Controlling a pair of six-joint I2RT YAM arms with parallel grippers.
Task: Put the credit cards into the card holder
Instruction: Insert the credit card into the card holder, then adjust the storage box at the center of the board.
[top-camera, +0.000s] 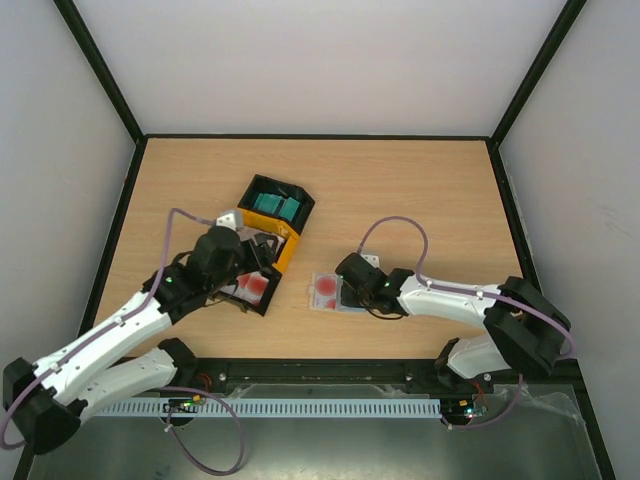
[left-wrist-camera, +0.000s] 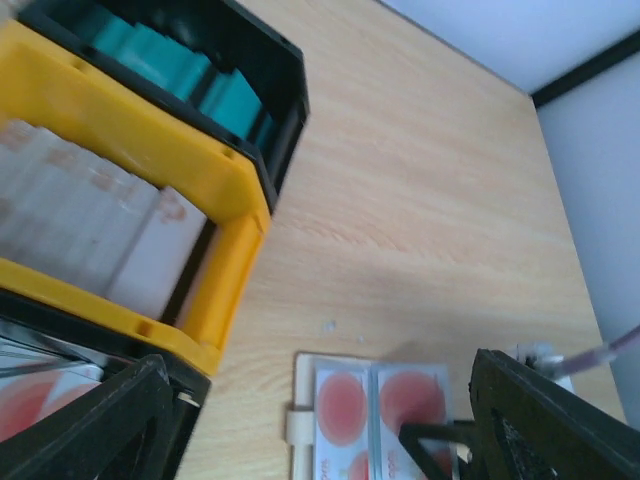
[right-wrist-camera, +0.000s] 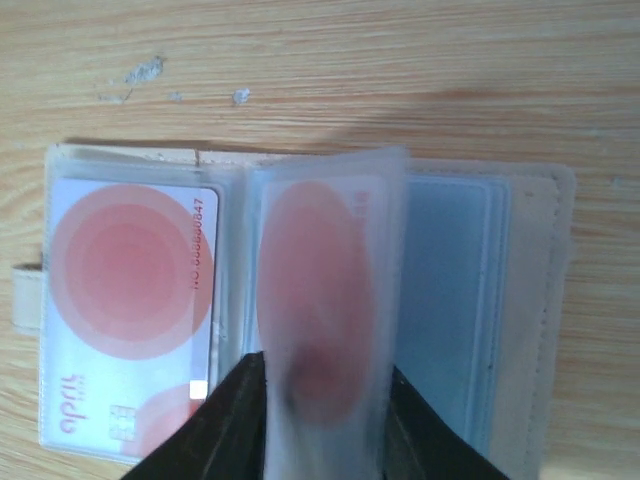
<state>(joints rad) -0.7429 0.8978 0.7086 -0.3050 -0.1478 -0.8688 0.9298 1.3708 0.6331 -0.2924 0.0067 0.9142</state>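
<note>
The card holder (top-camera: 324, 293) lies open and flat on the table (top-camera: 420, 190), just below the middle of the overhead view. In the right wrist view its left pocket holds a white card with a red disc (right-wrist-camera: 130, 310), lying flat. Its right pocket is bluish and empty. Between them a clear leaf (right-wrist-camera: 325, 300) stands up from the spine, blurred, with a red-marked card inside it. The right gripper (top-camera: 352, 285) sits over the right half of the holder. Its dark fingers (right-wrist-camera: 240, 425) flank the foot of that leaf with a narrow gap between them, and I cannot tell whether they are pinching the leaf or only stand beside it. To the left of the holder, and apart from it, three bins sit in a slanted row. The black bin (top-camera: 280, 205) holding teal cards (top-camera: 272, 205) is farthest up the frame. The yellow bin (left-wrist-camera: 235, 200) below it holds pale cards (left-wrist-camera: 90, 225). A second black bin (top-camera: 262, 300) holding red-marked cards (top-camera: 252, 287) is lowest. The left gripper (top-camera: 250, 268) hangs over the lower two bins. In its own wrist view the left gripper's fingers (left-wrist-camera: 100, 430) are spread wide at the bottom corners of the frame with nothing between them. The holder shows beyond them at the bottom centre.
</note>
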